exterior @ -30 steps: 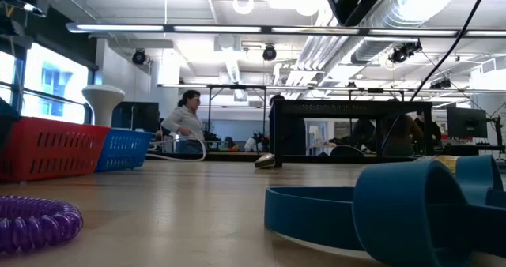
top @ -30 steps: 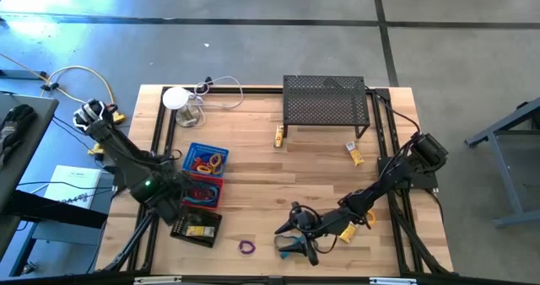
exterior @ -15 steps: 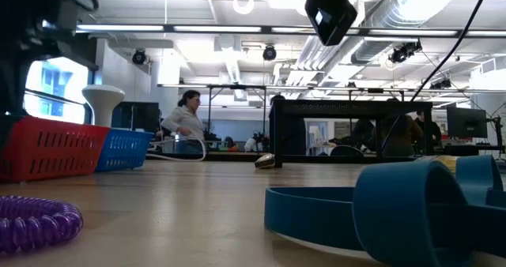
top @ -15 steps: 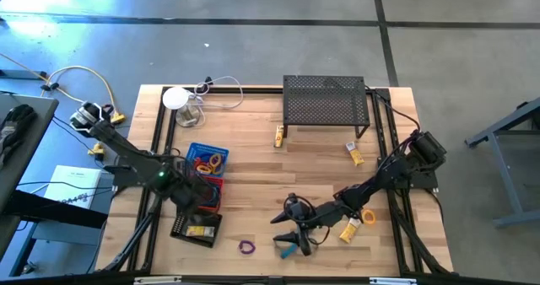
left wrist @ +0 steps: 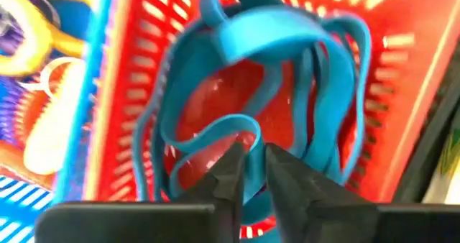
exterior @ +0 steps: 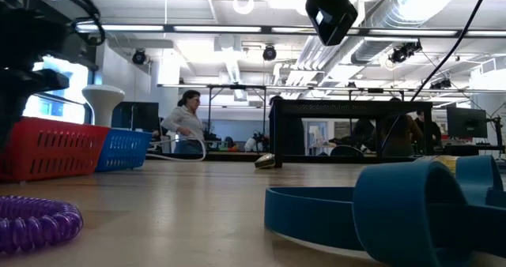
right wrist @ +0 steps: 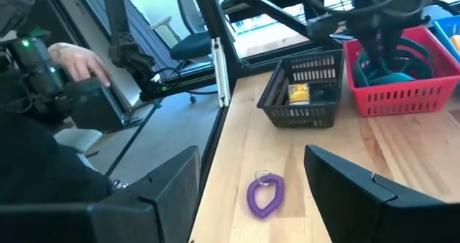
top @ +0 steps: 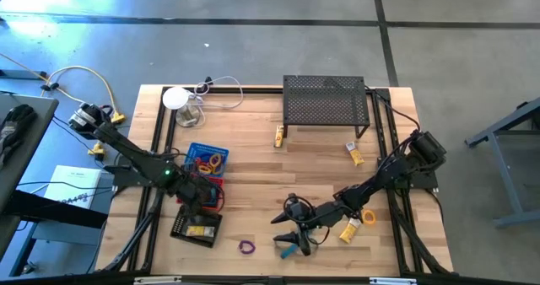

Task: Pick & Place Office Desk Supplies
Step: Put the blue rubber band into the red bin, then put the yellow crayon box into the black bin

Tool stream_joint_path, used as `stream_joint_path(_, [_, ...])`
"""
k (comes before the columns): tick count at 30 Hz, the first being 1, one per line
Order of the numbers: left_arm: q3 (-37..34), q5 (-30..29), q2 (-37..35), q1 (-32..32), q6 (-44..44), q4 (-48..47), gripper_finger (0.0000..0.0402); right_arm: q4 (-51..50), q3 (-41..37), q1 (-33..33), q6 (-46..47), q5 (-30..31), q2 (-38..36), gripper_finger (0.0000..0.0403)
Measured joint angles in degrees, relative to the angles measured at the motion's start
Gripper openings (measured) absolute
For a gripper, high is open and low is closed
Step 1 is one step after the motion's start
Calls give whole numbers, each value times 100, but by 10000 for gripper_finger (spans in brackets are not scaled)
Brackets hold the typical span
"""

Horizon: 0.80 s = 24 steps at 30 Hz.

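Observation:
My left gripper (left wrist: 250,155) points down into the red basket (left wrist: 180,42), its fingertips a narrow gap apart over a tangle of blue elastic loops (left wrist: 287,38). The high view puts it (top: 205,199) at the table's left. My right gripper (right wrist: 251,157) stands open and level near the front middle (top: 288,228), holding nothing. A purple coil ring (right wrist: 266,195) lies on the table ahead of it. Another blue loop (exterior: 332,212) lies flat on the wood by this gripper (top: 288,251). Short yellow tubes (top: 278,136) (top: 355,154) (top: 348,230) and an orange ring (top: 369,217) rest on the table. My left gripper comes at the blue loops from above. One strand (left wrist: 215,131) curves past the fingertips and runs into the narrow gap between them. I cannot tell whether the fingers touch it. The loops lie in the red basket.
A blue basket (top: 205,158) with coloured rings stands behind the red one, and a black basket (top: 196,226) with a yellow item in front of it. The black mesh shelf (top: 326,104) is at the back, just right of centre, the white round device (top: 175,98) at the far left.
My left gripper has shifted a little to the right and come down over the red basket, rolling as it went.

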Motion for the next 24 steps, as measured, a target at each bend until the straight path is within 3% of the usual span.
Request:
stream_joint_path(11, [459, -43, 0, 352, -155, -580, 116, -149, -2, 81, -149, -50, 0, 238])
stream_joint_path(18, [1169, 14, 0, 340, -92, -1564, 120, -530, 0, 40, -115, -1088, 0, 238])
stream_joint_path(24, [1829, -106, -3, 340, 173, -2504, 120, -2361, 0, -233, 1563, -1573, -32, 238])
